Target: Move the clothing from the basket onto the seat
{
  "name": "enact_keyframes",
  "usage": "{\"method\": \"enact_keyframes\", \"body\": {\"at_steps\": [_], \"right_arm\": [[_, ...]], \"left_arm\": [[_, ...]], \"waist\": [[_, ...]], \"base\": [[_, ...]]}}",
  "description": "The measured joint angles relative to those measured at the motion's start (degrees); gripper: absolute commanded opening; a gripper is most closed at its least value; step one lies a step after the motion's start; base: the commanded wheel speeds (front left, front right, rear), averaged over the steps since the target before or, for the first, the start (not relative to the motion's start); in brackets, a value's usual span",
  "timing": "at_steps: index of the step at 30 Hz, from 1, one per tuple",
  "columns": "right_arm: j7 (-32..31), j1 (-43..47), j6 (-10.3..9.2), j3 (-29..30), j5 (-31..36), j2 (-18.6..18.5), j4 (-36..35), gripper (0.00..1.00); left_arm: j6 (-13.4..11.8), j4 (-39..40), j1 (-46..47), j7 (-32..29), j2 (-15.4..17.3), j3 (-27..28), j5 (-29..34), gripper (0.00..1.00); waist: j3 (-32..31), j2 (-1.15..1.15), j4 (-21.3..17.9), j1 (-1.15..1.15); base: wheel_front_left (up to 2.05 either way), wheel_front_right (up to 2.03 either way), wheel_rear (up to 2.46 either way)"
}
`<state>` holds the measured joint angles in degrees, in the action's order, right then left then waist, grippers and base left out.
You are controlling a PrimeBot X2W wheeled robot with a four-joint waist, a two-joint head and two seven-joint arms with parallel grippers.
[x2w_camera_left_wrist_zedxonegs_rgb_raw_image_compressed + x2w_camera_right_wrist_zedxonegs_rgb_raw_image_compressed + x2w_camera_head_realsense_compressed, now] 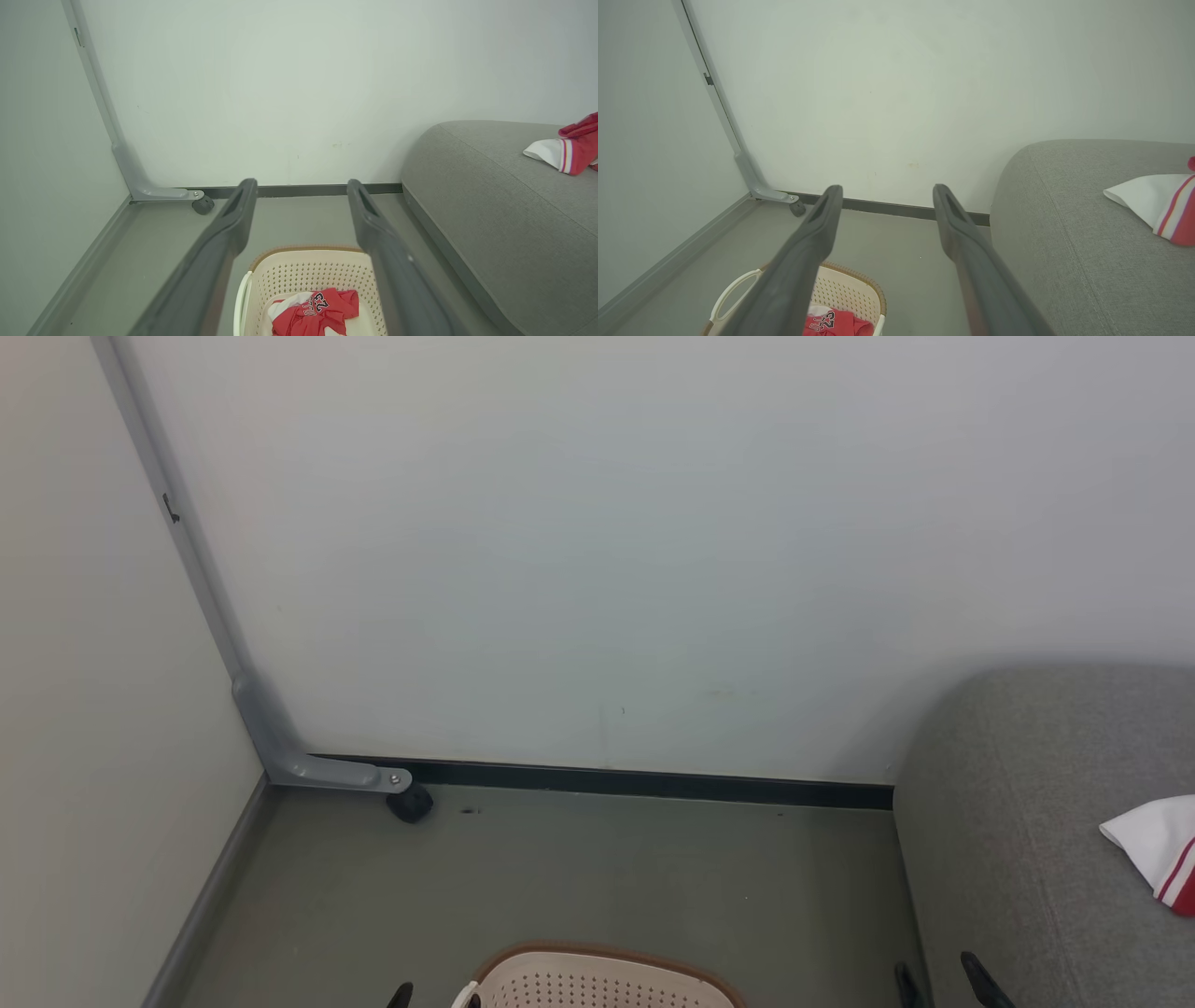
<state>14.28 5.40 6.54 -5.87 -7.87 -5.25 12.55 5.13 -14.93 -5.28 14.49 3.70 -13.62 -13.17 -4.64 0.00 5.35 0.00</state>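
Left hand [301, 184] and right hand [887, 187] gape empty near basket [303, 268], wheeled bracket [168, 192] beyond.

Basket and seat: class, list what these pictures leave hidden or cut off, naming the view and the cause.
- Basket: near half cut by the bottom edge in the left wrist view.
- Clothing in it: piece count unclear; bunched and cut by that same edge.
- Garment on the seat: runs off the right edge in the right wrist view.
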Motion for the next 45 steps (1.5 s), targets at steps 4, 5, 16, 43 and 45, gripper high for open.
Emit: {"method": "enact_keyframes", "body": {"at_steps": [4, 5, 16, 43, 45], "right_arm": [[0.0, -0.1, 0.0, 0.0, 0.0, 0.2, 0.1, 1.0], [0.0, -0.1, 0.0, 0.0, 0.0, 0.2, 0.2, 1.0], [0.0, -0.1, 0.0, 0.2, 0.5, 0.3, 0.3, 1.0], [0.0, 0.3, -4.13, 3.5, 1.8, 0.8, -2.6, 1.0], [0.0, 0.7, -4.88, 3.4, 2.0, 0.9, -3.1, 1.0]], "left_arm": [[0.4, -0.4, 0.0, 0.0, -0.1, 0.0, 0.1, 1.0], [0.4, -0.4, 0.0, 0.0, -0.1, 0.0, 0.1, 1.0], [0.5, -0.6, 0.0, 0.0, -0.2, 0.1, 0.2, 1.0], [1.9, 1.9, -2.9, 0.0, 0.3, -1.6, 2.8, 1.0], [2.0, 2.0, -2.9, 0.0, 0.7, -2.1, 2.8, 1.0]], "waist": [[0.1, 0.01, 0.1, 0.0], [0.1, 0.01, 0.1, 0.0], [0.6, 0.01, 0.3, 0.0], [7.0, 0.01, -2.0, 0.01], [8.4, 0.01, -2.6, 0.01]], "base": [[0.0, 0.0, 0.0], [0.0, 0.0, 0.0], [0.0, 0.0, 0.0], [0.0, 0.0, 0.0], [0.0, 0.0, 0.0]]}}
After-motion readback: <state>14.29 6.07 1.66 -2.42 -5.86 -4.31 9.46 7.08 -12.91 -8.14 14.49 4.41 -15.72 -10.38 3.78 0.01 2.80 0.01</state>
